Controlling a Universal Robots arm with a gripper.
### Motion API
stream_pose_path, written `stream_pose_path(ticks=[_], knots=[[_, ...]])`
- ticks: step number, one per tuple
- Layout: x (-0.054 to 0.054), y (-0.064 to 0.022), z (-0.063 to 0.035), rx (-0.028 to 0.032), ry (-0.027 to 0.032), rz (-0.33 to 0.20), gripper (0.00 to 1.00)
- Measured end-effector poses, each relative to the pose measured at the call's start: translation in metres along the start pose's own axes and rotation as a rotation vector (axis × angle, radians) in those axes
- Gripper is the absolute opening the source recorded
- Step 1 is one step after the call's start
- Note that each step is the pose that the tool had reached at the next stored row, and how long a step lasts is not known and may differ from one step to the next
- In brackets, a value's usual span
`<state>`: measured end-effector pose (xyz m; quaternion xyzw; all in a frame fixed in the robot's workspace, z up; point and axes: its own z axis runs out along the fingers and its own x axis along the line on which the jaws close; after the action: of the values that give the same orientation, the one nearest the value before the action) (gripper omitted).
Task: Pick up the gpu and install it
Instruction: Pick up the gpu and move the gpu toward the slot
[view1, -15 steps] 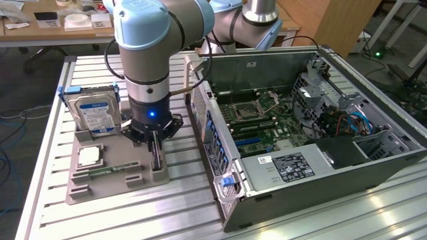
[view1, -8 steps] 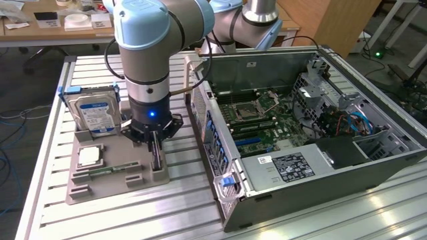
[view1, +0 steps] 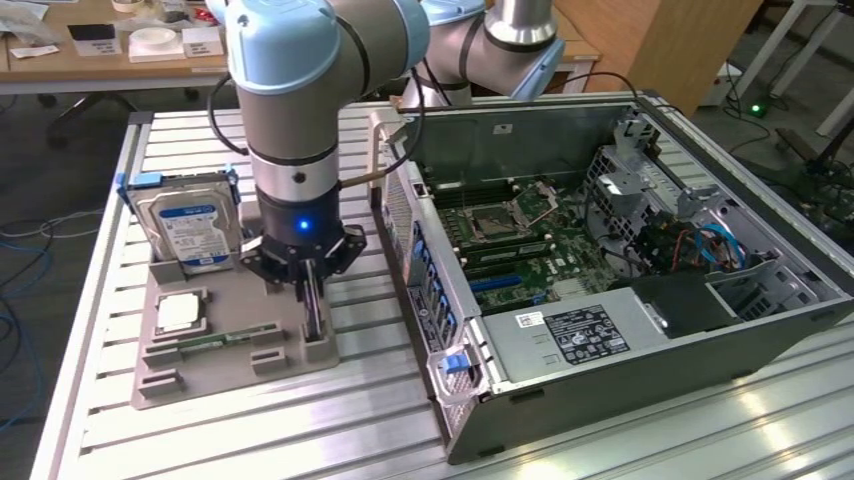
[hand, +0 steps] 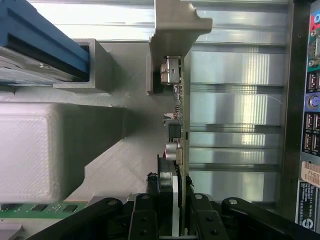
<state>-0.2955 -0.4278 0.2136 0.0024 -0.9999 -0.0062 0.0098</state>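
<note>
The gpu (view1: 311, 318) stands on edge in a slot of the grey holder tray (view1: 227, 375), at the tray's side nearest the computer case. In the wrist view I see the gpu (hand: 178, 125) edge-on, with its metal end bracket (hand: 172, 30) at the far end and small components along the board. My gripper (view1: 307, 285) comes straight down over it. The black fingers (hand: 142, 212) sit on both faces of the card, shut on it, gripper (hand: 172, 222). The card's lower edge still rests in the tray.
On the same tray are a silver hard drive (view1: 191, 225) with a blue-white label, a square processor (view1: 178, 312) and a green memory stick (view1: 220, 340). The open computer case (view1: 747, 330) lies on the exterior view's right, motherboard (view1: 521, 250) exposed. All sit on a slatted aluminium table (view1: 267, 440).
</note>
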Motion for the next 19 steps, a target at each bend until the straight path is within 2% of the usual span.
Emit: stream_pose_path(ticks=[6, 19], knots=[[0.0, 0.0003, -0.0193, 0.0, 0.0, 0.0, 0.28], [0.001, 0.0009, -0.0726, 0.0, -0.0001, 0.0, 0.28]])
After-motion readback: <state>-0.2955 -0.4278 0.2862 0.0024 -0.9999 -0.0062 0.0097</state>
